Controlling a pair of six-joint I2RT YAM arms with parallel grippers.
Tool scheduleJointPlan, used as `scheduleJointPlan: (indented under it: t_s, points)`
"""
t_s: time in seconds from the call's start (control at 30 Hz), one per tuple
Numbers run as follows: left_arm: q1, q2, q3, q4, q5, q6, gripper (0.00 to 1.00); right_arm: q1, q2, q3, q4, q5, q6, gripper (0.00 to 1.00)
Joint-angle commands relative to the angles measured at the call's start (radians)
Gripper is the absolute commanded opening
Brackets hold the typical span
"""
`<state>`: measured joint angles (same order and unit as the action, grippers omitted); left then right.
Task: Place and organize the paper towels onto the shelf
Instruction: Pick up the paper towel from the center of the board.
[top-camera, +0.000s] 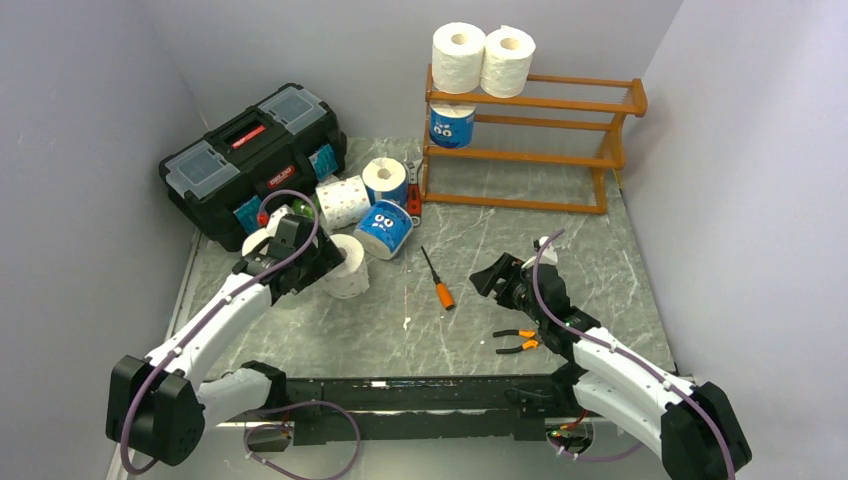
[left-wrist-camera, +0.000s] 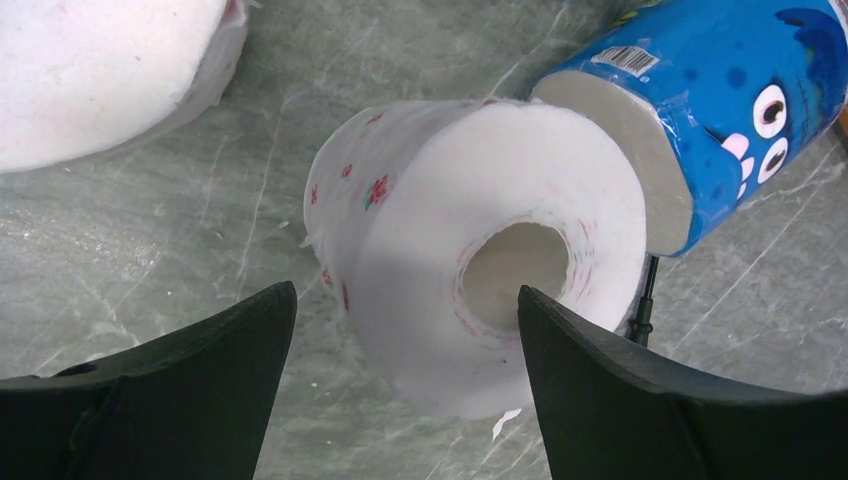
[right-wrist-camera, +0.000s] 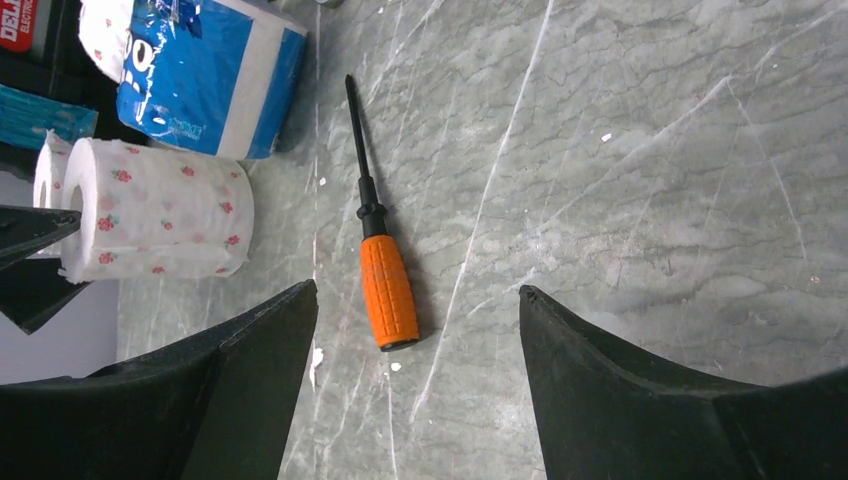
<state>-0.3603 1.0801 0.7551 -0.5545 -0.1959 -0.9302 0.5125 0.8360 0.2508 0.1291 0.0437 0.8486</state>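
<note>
Left gripper (left-wrist-camera: 407, 292): jaws spread wide, nothing clamped, the flowered white roll (left-wrist-camera: 470, 250) framed between the tips with no contact that can be made out. Roll stands upright on the table (left-wrist-camera: 130, 260), hollow core facing up (sitting nearer the right-hand finger in the wrist view). A closing grip would likely pinch the roll's wall, one finger in the core. Neighbours: blue-wrapped roll (left-wrist-camera: 720, 110) just beside it, far right; plain white roll (left-wrist-camera: 100, 70), far left. Right gripper (right-wrist-camera: 417, 288): also wide and empty, to the right of the orange screwdriver (right-wrist-camera: 390, 290), well apart from the loose rolls; left arm plainly nearer. Shelf (top-camera: 570, 103): far right, two white rolls (top-camera: 483, 58) on top, one blue roll (top-camera: 452, 125) on the tier beneath.
</note>
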Motion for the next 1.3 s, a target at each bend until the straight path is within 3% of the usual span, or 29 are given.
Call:
scheduleJointPlan:
  t_s: [0.0, 0.43, 0.77, 0.97, 1.27]
  points:
    - [0.004, 0.016, 0.013, 0.040, 0.022, -0.024, 0.82, 0.006, -0.003, 0.011, 0.025, 0.006, -0.010, 0.76]
    - [0.004, 0.025, 0.014, 0.024, 0.026, -0.028, 0.36, 0.005, -0.043, 0.023, -0.040, 0.037, -0.029, 0.75]
    - [-0.013, -0.106, 0.050, 0.018, 0.073, 0.063, 0.24, 0.006, -0.107, 0.102, -0.179, 0.117, -0.098, 0.77]
    - [-0.146, -0.076, 0.130, -0.001, 0.074, 0.129, 0.23, 0.005, -0.156, 0.139, -0.235, 0.167, -0.089, 0.80]
    - [-0.363, 0.139, 0.254, 0.038, 0.121, 0.226, 0.21, 0.003, -0.071, 0.230, -0.264, -0.068, -0.146, 0.89]
